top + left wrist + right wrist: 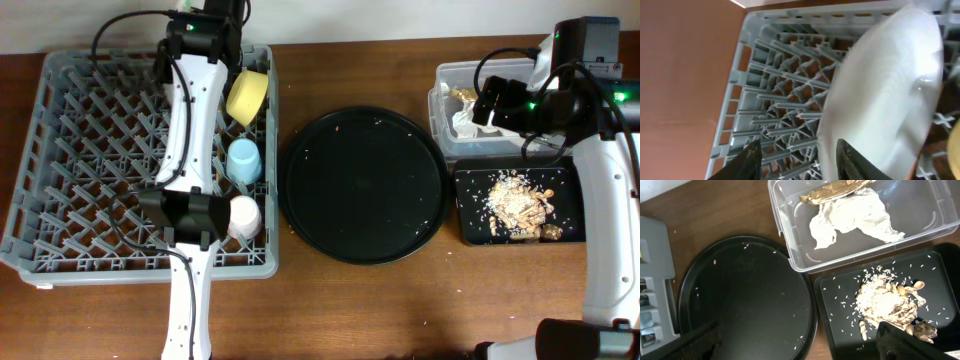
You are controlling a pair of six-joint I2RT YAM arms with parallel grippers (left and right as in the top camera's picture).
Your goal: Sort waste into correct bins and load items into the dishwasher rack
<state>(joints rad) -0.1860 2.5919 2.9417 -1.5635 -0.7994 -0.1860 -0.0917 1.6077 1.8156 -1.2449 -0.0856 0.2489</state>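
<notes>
My left gripper (800,162) is open over the far end of the grey dishwasher rack (775,75), with the rim of the pale grey-green plate (890,85) between its fingers. The plate stands tilted on edge. From overhead, the left gripper (205,30) hides the plate. The yellow bowl (247,95), blue cup (243,160) and pink cup (243,215) sit along the right side of the rack (90,140). My right gripper (800,340) is open and empty. The napkin (855,215) and wrapper (832,192) lie in the clear tub (785,245). Food scraps (885,300) lie in the black tray (840,300). The chopsticks are out of view.
The large round black tray (362,185) with a few crumbs sits between the rack and the bins. The clear tub (445,80) is behind the black rectangular tray (470,225). The right arm (500,100) hangs over the tub.
</notes>
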